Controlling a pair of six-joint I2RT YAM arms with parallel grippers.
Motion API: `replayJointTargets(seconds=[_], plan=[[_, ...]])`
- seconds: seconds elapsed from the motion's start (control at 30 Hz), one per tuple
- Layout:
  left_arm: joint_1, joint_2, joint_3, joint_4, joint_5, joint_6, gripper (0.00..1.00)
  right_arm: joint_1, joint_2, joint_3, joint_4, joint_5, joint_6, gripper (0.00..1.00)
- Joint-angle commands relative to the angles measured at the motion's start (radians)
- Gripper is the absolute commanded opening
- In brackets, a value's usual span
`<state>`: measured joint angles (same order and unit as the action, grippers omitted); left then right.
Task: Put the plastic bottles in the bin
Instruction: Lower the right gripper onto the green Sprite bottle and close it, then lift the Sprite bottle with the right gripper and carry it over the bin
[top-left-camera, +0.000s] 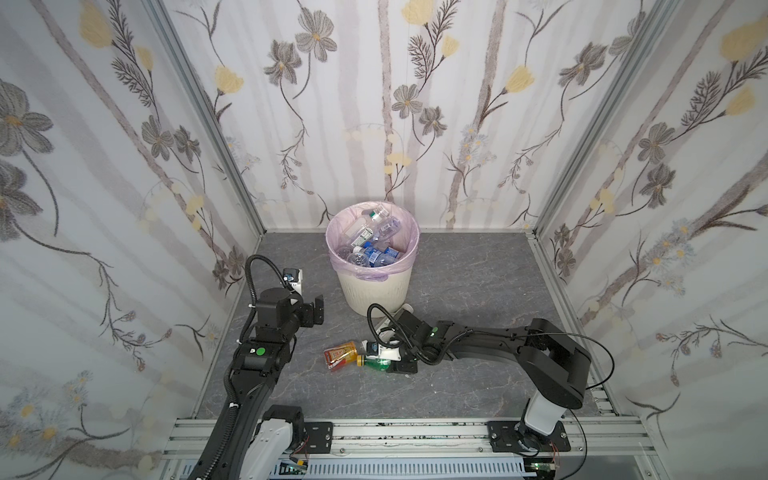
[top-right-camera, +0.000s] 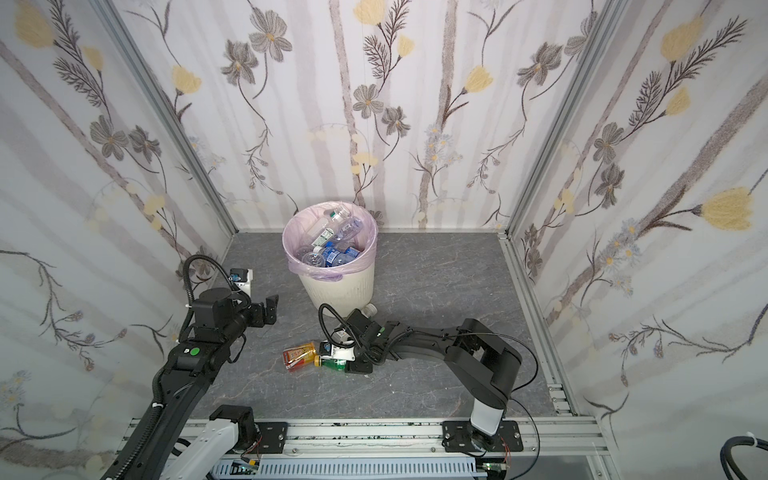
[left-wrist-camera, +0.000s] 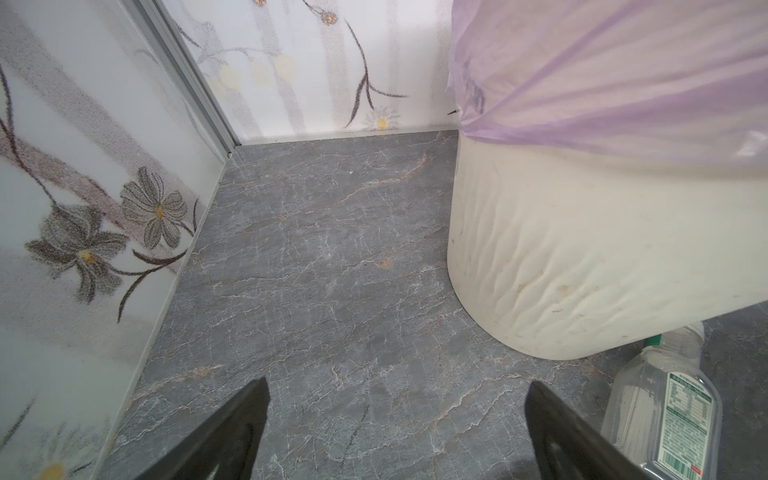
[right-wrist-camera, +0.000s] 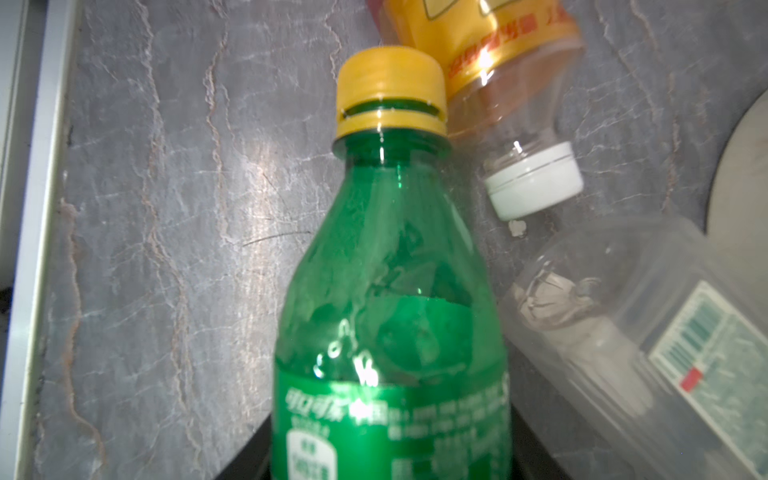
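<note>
A green bottle with a yellow cap lies on the grey floor, and my right gripper is shut on its labelled body; in both top views it is low in the middle. An amber bottle with a white cap lies touching its cap end. A clear bottle lies at the foot of the bin, which holds several bottles. My left gripper hangs open and empty, left of the bin.
Flowered walls close in the floor on the left, back and right. An aluminium rail with both arm bases runs along the front. The bin's pink-lilac bag folds over its rim, close to my left gripper.
</note>
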<state>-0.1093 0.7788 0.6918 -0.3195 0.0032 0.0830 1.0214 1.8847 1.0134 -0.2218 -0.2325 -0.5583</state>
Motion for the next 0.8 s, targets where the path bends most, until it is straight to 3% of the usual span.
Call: replayJointTargets(seconds=[0.0,0.27,0.47,0.67,0.77], plan=[[0.002,-0.001,0.002,0.008,0.000,0.010,0.97,0.000,-0.049,0.002,0.015,-0.053,-0.009,0.54],[0.003,-0.001,0.001,0.007,0.001,0.014,0.97,-0.005,-0.196,0.063,0.018,-0.149,-0.010,0.54],[0.003,0.007,0.005,0.007,0.012,0.014,0.97,-0.076,-0.265,0.183,0.026,-0.178,0.013,0.53],[0.003,0.007,0.006,0.009,0.036,0.014,0.97,-0.154,-0.322,0.213,0.326,-0.116,0.138,0.50],[0.003,0.002,0.006,0.008,0.038,0.020,0.97,-0.166,-0.296,0.270,0.386,-0.030,0.160,0.49]])
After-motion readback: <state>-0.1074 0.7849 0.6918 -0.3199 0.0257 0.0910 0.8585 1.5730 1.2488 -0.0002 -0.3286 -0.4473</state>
